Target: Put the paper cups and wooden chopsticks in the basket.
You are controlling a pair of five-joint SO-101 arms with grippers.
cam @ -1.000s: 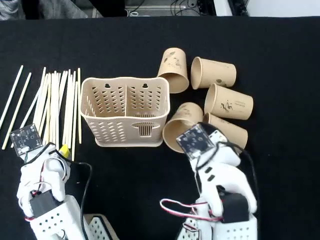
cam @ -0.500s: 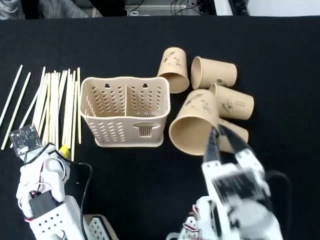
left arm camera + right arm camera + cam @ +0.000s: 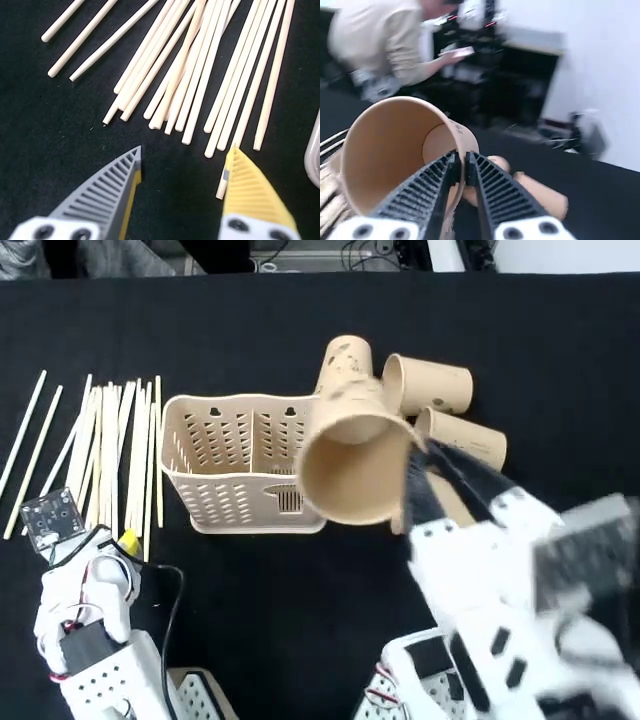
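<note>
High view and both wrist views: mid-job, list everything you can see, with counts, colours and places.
basket: one, beige, perforated, two compartments, at the middle of the table, nothing seen inside.
held paper cup: one, tan, raised on its side by the basket's right end.
other paper cups: three plainly seen, tan, lying on their sides right of the basket; a possible fourth is mostly hidden behind the arm.
chopsticks: a loose pile too overlapped to count, pale wood, on the table left of the basket.
table: one, black cover.
left gripper: one, grey and yellow fingers, open, over the near ends of the chopsticks.
right gripper: one, black fingers, shut on the held paper cup's rim.
</note>
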